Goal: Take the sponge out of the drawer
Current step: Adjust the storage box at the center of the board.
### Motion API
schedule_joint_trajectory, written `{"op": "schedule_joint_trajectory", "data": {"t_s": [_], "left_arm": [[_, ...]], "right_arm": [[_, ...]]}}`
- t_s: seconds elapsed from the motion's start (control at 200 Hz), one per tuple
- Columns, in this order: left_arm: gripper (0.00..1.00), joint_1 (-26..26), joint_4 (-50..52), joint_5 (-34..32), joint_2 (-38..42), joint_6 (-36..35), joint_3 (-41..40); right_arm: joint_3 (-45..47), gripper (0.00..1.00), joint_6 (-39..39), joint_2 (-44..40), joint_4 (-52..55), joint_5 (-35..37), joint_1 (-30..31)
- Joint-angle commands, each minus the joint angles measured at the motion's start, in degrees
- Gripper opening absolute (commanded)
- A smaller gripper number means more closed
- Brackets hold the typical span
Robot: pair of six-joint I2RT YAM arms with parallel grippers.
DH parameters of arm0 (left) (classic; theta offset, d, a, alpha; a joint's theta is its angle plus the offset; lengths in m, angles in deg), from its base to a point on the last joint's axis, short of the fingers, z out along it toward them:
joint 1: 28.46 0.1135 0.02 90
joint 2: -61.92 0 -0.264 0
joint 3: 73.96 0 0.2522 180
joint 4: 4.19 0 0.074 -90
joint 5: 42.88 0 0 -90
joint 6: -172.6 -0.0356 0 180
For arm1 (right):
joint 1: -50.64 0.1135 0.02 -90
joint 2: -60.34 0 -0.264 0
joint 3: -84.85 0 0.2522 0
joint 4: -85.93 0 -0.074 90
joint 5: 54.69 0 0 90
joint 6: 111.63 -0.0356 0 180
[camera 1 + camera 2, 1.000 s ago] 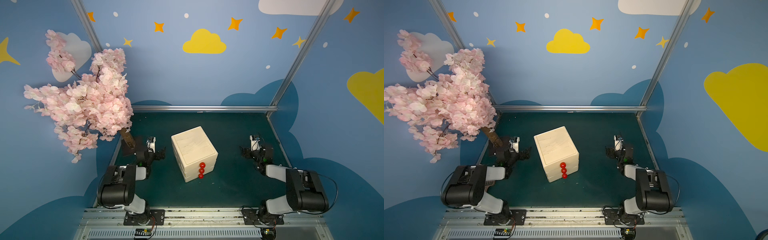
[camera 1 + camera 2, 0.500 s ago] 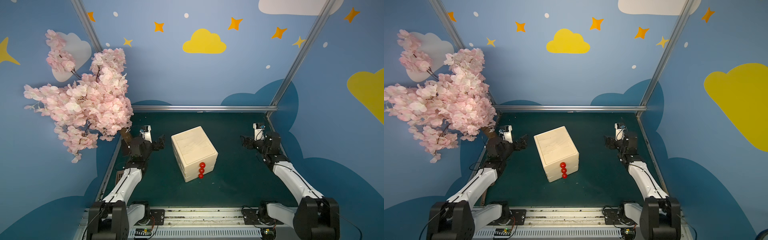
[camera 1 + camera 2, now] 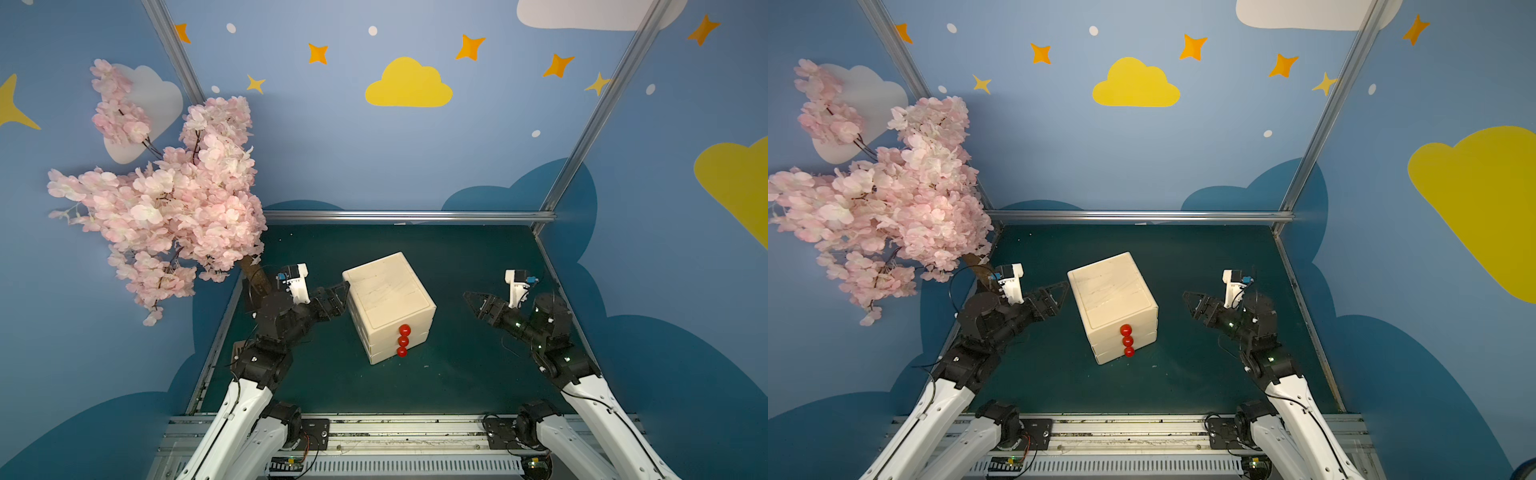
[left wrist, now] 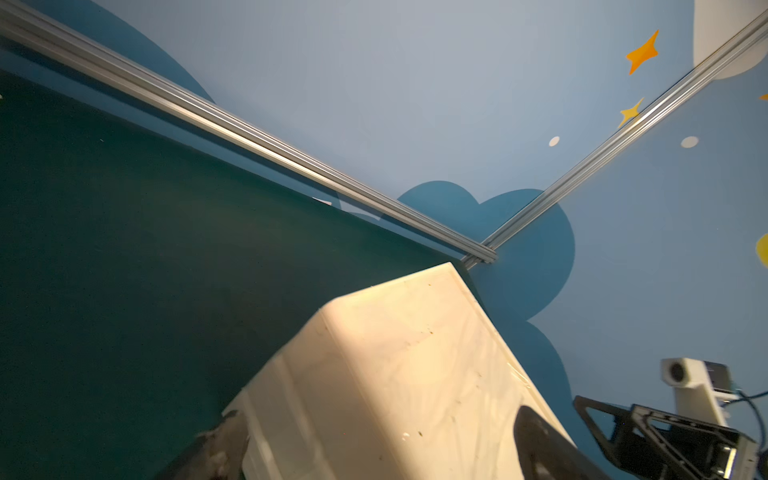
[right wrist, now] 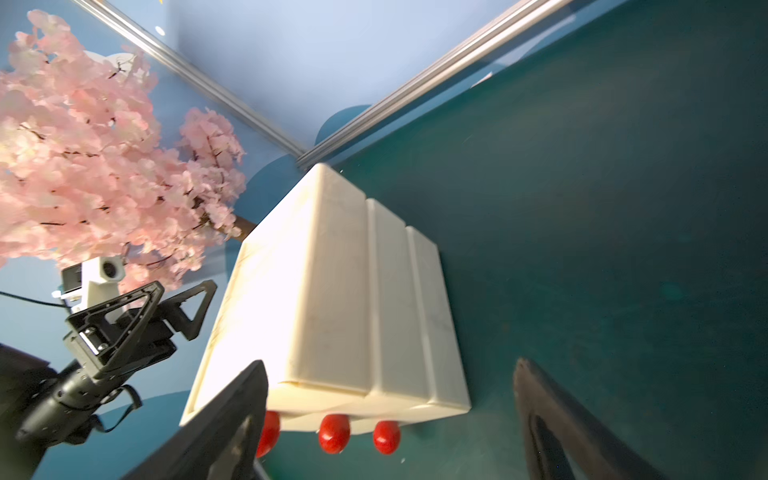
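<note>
While every drawer is sitting shut, the green bench [image 3: 457,374] is carrying the whole scene. The pink tree [image 3: 174,199] is leaning over its far left corner, well clear of the action.

The chest [image 3: 390,291] is standing mid-bench, turned at an angle. Its front is facing the robot and a little to the right, which is putting the handles on the right arm's side.

The left claw [image 3: 341,297] is hovering wide and empty just beside the chest's upper left edge, seemingly not touching it. Judging by that spot, it is getting ready to brace the body so the chest is not sliding while a drawer is being pulled.

The right claw [image 3: 471,304] is gaping wide too, holding nothing. It is hanging apart from the chest's right side and pointing toward it. The right wrist view is looking along the drawer stack with the handles near its fingers, so this arm is probably lining up for a pull.

Smaller now: three red knobs [image 3: 402,341] are sitting in a column down the front, none of them gripped.

Smallest of all, the sponge is showing in no view. It is presumably lying inside one of those shut drawers, and which one I cannot tell, so opening is coming first.
</note>
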Motion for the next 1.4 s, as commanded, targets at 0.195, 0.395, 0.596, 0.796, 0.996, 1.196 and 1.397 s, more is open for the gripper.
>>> {"op": "schedule_joint_trajectory", "data": {"t_s": [0.195,0.395,0.596,0.796,0.996,1.196,1.397], "left_arm": [[1.0,-12.4,4.8,-5.8,-3.0,9.3,2.1],[1.0,-13.0,-2.6,-7.2,1.0,10.1,-2.7],[0.99,-11.7,6.3,-1.0,4.1,6.9,-0.5],[0.95,-11.7,17.3,12.5,1.1,4.0,4.5],[0.88,-12.0,16.4,19.1,-2.1,5.0,3.3],[0.86,-13.3,8.5,21.0,-6.7,6.0,1.1],[0.86,-15.1,0.9,21.5,-11.6,5.3,0.6]], "right_arm": [[1.1,0.91,-3.4,1.2,-11.3,1.3,4.7],[-4.1,0.91,4.7,6.2,-5.9,-0.4,4.7],[-9.3,0.91,12.9,11.3,0.6,-3.8,4.5],[-12.0,0.91,16.4,15.1,1.3,-7.1,4.0],[-14.2,0.87,14.7,22.1,-3.1,-12.3,3.9],[-18.4,0.79,13.9,29.9,-4.8,-18.3,3.9],[-25.4,0.66,15.0,38.7,-4.5,-24.9,4.1]]}}
